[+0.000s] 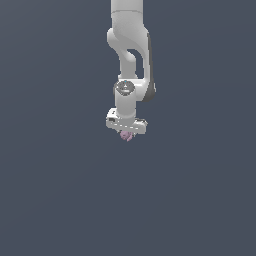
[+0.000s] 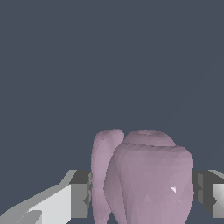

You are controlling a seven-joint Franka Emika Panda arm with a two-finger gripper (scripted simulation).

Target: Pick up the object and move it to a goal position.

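Pinkish-purple and lumpy, the object (image 2: 142, 177) sits pinched between my fingers (image 2: 78, 199), just under my gripper (image 1: 127, 134). All around is plain dark blue-grey, with no edge to show.

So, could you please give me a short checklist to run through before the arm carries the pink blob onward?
1. Blob sits between the claw fingers: ok, a finger shows on each side of it in the wrist view.
2. Fingers pressed firmly on the blob: cannot tell, the contact faces are hidden.
3. Blob lifted off the surface: cannot tell, the plain grey background gives no shadow or edge.
4. Goal position in sight: not ok, no marker shows in either view.
5. Path free of obstacles: ok, nothing else shows around the arm.
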